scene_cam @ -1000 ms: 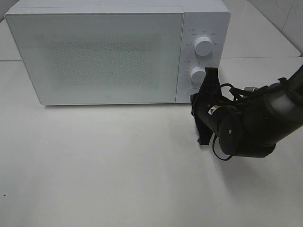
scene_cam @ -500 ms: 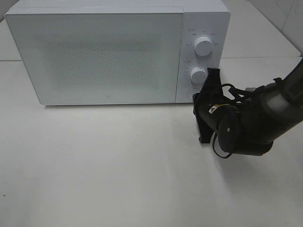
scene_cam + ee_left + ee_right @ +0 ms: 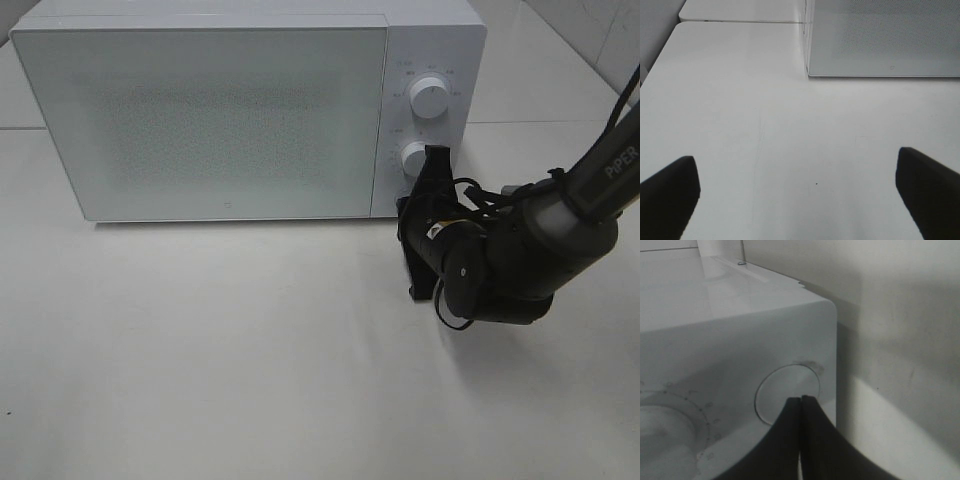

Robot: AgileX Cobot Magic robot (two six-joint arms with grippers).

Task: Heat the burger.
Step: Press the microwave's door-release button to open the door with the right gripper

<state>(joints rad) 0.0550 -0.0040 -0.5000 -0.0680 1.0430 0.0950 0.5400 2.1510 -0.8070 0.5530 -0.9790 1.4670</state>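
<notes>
Right gripper [image 3: 801, 400], pinched fully shut with nothing held, is parked with its tips seemingly touching the round flush white button [image 3: 782, 390] on the boxy white microwave oven [image 3: 435, 40]. A white ribbed dial [image 3: 662, 432] sits just beside them. Left gripper [image 3: 800, 190] is spread wide, empty, over the plain white tabletop [image 3: 765, 115]. The burger isn't seen anywhere. It's probably tucked behind the shut frosted door [image 3: 200, 110], sideways from the right tips, but that can't be confirmed. The right arm is clearly nearer the controls.

white table [image 3: 250, 380]; closed white microwave [image 3: 220, 110] on it
</notes>
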